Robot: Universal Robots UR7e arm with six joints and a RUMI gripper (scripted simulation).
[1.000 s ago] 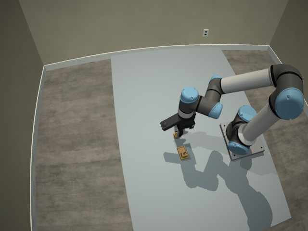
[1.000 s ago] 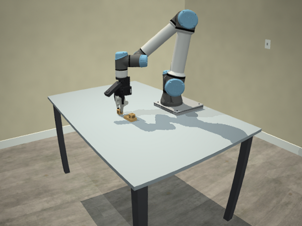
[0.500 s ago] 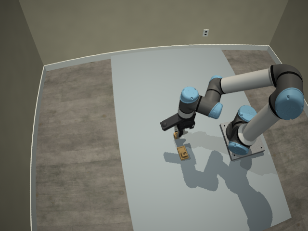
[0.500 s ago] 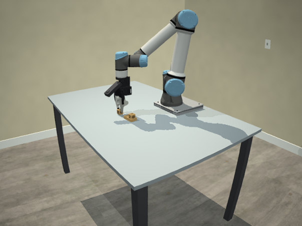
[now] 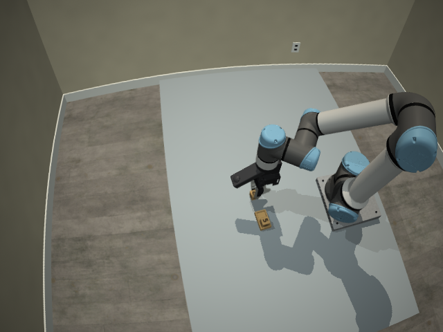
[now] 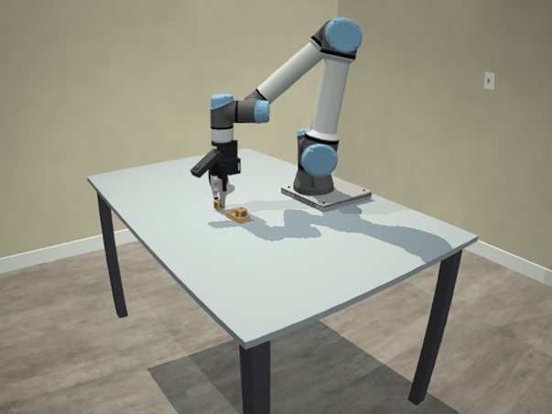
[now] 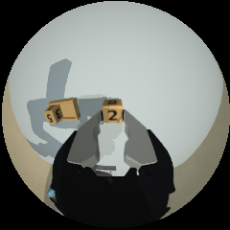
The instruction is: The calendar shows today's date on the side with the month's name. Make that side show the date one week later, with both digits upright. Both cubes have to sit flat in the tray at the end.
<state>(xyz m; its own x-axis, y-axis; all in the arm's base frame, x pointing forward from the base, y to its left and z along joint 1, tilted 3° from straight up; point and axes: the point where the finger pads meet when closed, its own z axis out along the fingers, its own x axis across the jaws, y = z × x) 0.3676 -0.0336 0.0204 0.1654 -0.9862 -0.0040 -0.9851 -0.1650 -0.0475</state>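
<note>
tray (image 5: 261,217) month lettering too small

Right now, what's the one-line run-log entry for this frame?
gripper: shut on cube, "2" facing wrist view | cube: outside tray, over table | tray: holds other cube, "5" up, one slot free

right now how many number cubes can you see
2: one cube, a 2 facing the wrist camera, is clamped in the gripper; the other cube sits in the tray.
</note>
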